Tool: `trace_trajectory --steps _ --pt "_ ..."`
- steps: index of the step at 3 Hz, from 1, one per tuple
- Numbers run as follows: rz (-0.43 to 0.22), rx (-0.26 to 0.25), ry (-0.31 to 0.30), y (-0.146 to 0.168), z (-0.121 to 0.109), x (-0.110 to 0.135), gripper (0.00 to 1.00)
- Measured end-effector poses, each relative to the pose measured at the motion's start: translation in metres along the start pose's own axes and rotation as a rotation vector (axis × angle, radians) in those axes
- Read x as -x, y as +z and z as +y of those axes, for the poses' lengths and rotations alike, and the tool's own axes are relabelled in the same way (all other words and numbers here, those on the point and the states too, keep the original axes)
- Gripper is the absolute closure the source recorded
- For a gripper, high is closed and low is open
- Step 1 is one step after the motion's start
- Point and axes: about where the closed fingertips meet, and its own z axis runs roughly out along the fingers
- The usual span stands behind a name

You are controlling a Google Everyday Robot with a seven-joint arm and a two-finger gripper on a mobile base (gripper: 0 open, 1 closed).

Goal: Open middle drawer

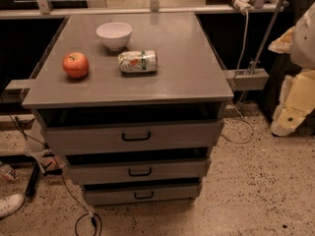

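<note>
In the camera view, a grey cabinet stands on a speckled floor (pixel 256 191). It has three drawers, one under the other. The middle drawer (pixel 172 170) sits between the top drawer (pixel 187 134), which has a taller front, and the bottom drawer (pixel 172 194), which has the shortest front. A small dark loop handle (pixel 140 171) is at the middle of its front. A dark gap shows above each drawer front.

On the cabinet's flat grey surface (pixel 197 77) there is a red apple (pixel 75 65) at the left. A white bowl (pixel 114 35) stands further back. A can (pixel 138 61) lies on its side just in front of the bowl.

The tool (pixel 293 107) is a pale shape at the right edge, well apart from the drawers and off to the side of the cabinet. It is spread. Nothing sits between the handle and the open floor in front of it.

Thin cables (pixel 83 220) trail on the floor at the left. A white shoe (pixel 10 204) pokes in at the lower left corner.
</note>
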Motion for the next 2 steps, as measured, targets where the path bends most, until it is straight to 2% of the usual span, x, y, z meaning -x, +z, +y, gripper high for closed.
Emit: trace_trajectory --steps 1,2 --pt "0.0 0.0 0.0 0.0 0.0 0.0 0.0" --pt "0.019 0.007 0.017 0.014 0.011 -0.006 0.0"
